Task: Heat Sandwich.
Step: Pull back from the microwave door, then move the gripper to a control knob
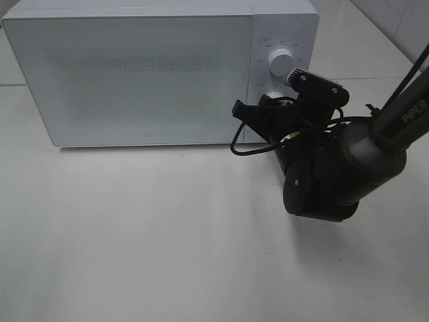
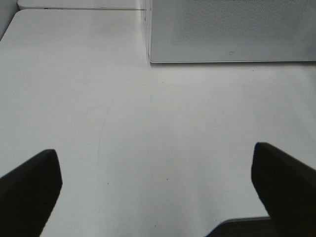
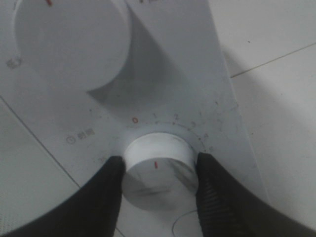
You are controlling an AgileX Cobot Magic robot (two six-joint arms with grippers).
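Note:
The white microwave (image 1: pixel 134 74) stands at the back of the table with its door closed. The sandwich is out of view. My right gripper (image 3: pixel 159 165) is at the control panel, shut on the lower knob (image 3: pixel 158 190), with one dark finger (image 3: pixel 106 187) pressed against each side of it. A red mark on that knob's face points toward the 1 on its dial. The upper knob (image 1: pixel 281 62) is free. My left gripper (image 2: pixel 155 158) hangs open over bare table, short of the microwave's front (image 2: pixel 232 29), with nothing between its fingers.
The white table (image 1: pixel 134 235) stretches in front of the microwave. My right arm (image 1: pixel 348 161) and its loose black cable (image 1: pixel 244 144) hang before the microwave's lower right corner. A table edge (image 2: pixel 10 24) shows in the left wrist view.

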